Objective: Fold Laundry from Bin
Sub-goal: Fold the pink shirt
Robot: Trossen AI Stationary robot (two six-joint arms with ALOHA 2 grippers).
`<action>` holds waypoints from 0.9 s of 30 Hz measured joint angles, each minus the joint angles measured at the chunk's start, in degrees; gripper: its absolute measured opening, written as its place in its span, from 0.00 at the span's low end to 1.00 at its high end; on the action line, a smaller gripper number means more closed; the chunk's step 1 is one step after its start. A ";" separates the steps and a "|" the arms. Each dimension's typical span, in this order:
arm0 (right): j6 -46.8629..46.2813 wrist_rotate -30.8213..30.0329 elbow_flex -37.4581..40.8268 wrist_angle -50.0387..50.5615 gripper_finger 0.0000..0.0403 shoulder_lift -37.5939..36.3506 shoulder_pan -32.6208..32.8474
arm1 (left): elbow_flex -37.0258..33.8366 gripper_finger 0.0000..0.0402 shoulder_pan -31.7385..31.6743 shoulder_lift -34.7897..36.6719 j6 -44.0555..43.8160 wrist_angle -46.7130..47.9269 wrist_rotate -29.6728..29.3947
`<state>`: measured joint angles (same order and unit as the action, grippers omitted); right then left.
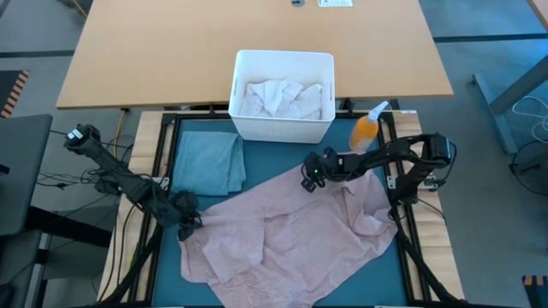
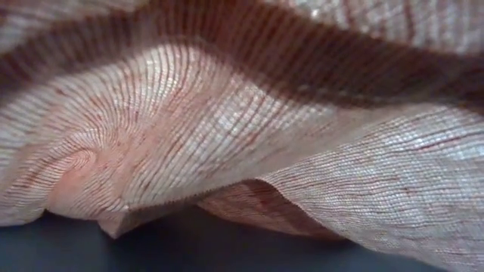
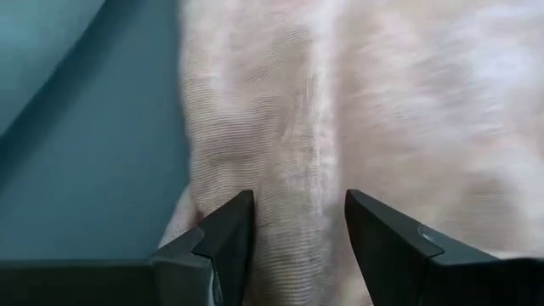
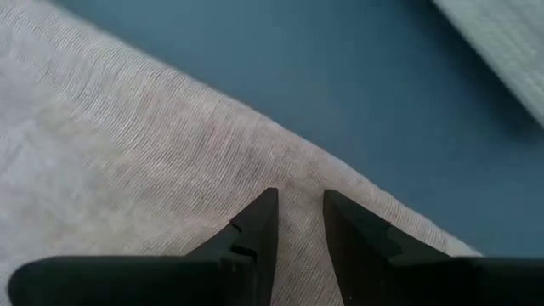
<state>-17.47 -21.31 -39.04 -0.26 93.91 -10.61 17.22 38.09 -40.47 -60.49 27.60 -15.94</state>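
A dusty pink shirt [image 1: 282, 235] lies spread and rumpled on the teal mat [image 1: 377, 282]; it also fills the low view [image 2: 227, 136]. My left gripper [image 1: 187, 214] is at the shirt's left edge. It is open, and its fingers straddle a ridge of the pink cloth [image 3: 297, 170]. My right gripper [image 1: 308, 178] is at the shirt's far edge [image 4: 280, 144], open by a narrow gap, pointing slantwise down at the cloth. The white bin [image 1: 282, 56] stands beyond the mat with white cloth pieces [image 1: 282, 98] in it.
A folded light blue cloth [image 1: 210, 162] lies on the mat's far left, near the bin. An orange spray bottle [image 1: 366, 130] stands right of the bin, close behind my right arm. A wooden tabletop [image 1: 171, 51] stretches beyond the bin.
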 joint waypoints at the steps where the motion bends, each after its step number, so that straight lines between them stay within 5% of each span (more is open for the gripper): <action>1: -0.06 -0.55 0.44 -0.05 0.31 -0.02 -0.85 | 1.20 0.43 0.00 0.00 0.90 -0.10 -0.31; 12: 2.95 -7.99 1.01 -1.50 0.31 0.05 -5.73 | 10.72 0.43 3.12 -1.77 10.69 -7.53 0.03; 19: 3.96 -7.64 -4.56 5.89 0.31 -3.54 -2.16 | 9.50 0.43 9.83 -14.60 3.98 -7.98 4.66; 27: 4.41 -11.58 -11.86 17.01 0.31 -11.25 6.30 | 9.50 0.43 10.28 -30.80 2.61 -12.28 12.84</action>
<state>-13.06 -32.88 -50.90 16.75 82.66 -4.31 26.72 48.36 -71.27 -57.88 15.32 -3.10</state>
